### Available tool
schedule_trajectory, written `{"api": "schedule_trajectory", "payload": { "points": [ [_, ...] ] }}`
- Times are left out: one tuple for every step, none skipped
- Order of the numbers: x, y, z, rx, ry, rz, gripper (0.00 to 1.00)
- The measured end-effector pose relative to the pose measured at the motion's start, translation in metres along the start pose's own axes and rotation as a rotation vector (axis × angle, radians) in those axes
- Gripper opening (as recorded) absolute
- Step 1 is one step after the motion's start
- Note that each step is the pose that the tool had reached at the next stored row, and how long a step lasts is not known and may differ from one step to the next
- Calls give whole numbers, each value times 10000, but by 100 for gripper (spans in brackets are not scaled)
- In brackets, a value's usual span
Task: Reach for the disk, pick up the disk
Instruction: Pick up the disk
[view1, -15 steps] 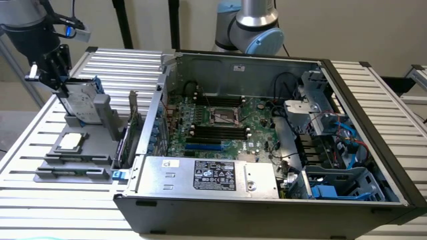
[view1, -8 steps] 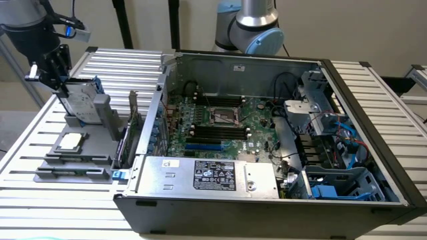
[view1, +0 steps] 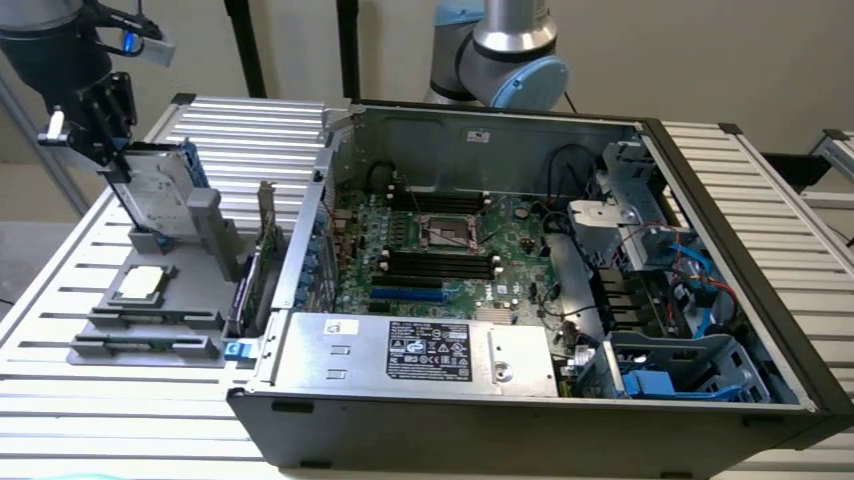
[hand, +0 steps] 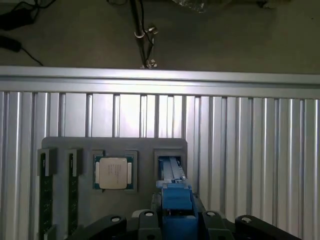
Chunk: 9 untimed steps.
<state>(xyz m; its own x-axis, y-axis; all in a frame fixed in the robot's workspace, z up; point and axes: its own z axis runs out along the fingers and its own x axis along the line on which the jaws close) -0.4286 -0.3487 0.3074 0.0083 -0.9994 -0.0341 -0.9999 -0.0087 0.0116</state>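
Gripper: the black gripper (view1: 118, 165) hangs at 10 o'clock in the exterior view. Its jaws are partly closed and pressed onto the top edge of the disk, with nothing else in them.
Disk: the disk (view1: 158, 195) stands upright, leaning slightly, directly below the gripper. Its silver face is turned toward the processor chip and its lower end sits in a slot of the holder. The wrist view shows its blue bracket (hand: 175, 197) filling the gap between the jaws.
Holder: the grey holder (view1: 100, 350) lies flat on the slatted table (view1: 80, 400), at 8 o'clock in the exterior view.
Processor chip: the processor chip (view1: 143, 285) lies in its own recess, at 6 o'clock from the disk and apart from it.
Memory sticks: two green memory sticks (hand: 46, 192) rest in slots beyond the chip, away from the disk.
Computer case: the open computer case (view1: 534, 425) lies at 3 o'clock from the holder. Its power supply (view1: 414, 350) is along the near edge.
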Motion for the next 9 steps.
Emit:
{"api": "schedule_trajectory", "payload": {
  "points": [
    [-1,-1,-42,1,-1,0,33],
    [-3,-3,-87,-1,1,0,33],
    [-4,-6,-132,0,0,0,33],
    [-6,-9,-181,1,-1,-1,33],
    [-7,-13,-223,-1,0,-1,33],
    [-9,-17,-270,0,-1,0,33],
    [-10,-21,-317,-1,0,0,33],
    [-11,-28,-363,-2,0,0,33],
    [-13,-37,-408,-1,0,0,33]
  ]
}}
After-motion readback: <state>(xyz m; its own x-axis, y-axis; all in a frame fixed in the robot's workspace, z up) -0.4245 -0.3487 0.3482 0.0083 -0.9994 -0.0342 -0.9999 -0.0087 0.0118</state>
